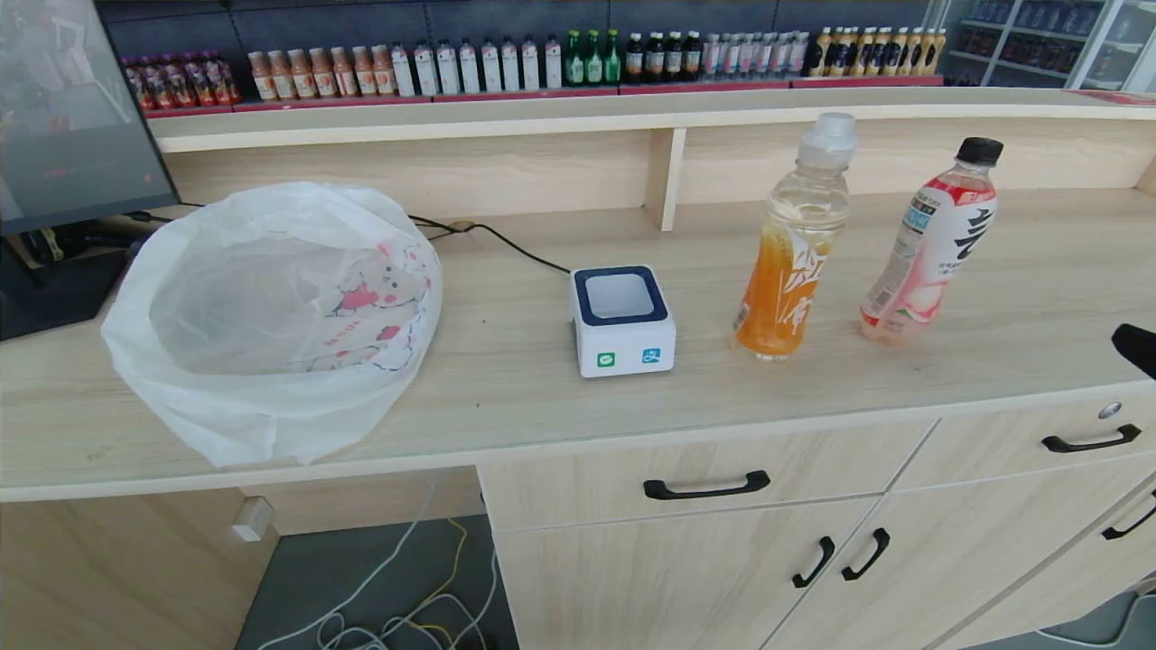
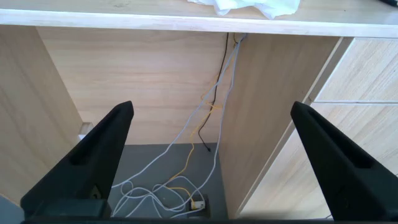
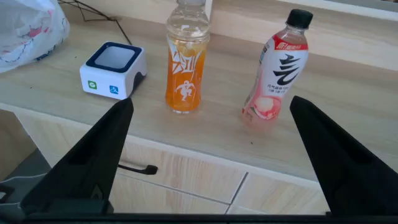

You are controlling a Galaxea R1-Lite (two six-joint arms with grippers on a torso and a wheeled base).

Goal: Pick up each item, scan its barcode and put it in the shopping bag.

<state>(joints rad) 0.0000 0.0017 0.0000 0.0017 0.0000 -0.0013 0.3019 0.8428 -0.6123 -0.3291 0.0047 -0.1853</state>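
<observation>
An orange drink bottle (image 1: 795, 244) (image 3: 185, 62) with a clear cap stands upright on the wooden counter, right of the white barcode scanner (image 1: 621, 319) (image 3: 112, 70). A pink-labelled bottle (image 1: 935, 244) (image 3: 276, 70) with a black cap stands further right. An open white plastic shopping bag (image 1: 275, 311) (image 3: 28, 28) sits on the counter's left part. My right gripper (image 3: 211, 162) is open, in front of the counter edge and facing the two bottles; a black part of it shows at the head view's right edge (image 1: 1140, 348). My left gripper (image 2: 211, 162) is open, in front of the counter edge and above countertop (image 2: 186, 22) height.
A black cable (image 1: 506, 239) runs behind the scanner. A monitor (image 1: 77, 108) stands at the back left. A raised shelf (image 1: 632, 117) backs the counter. Drawers with black handles (image 1: 706, 488) lie under it. Loose wires (image 2: 180, 180) lie on the floor.
</observation>
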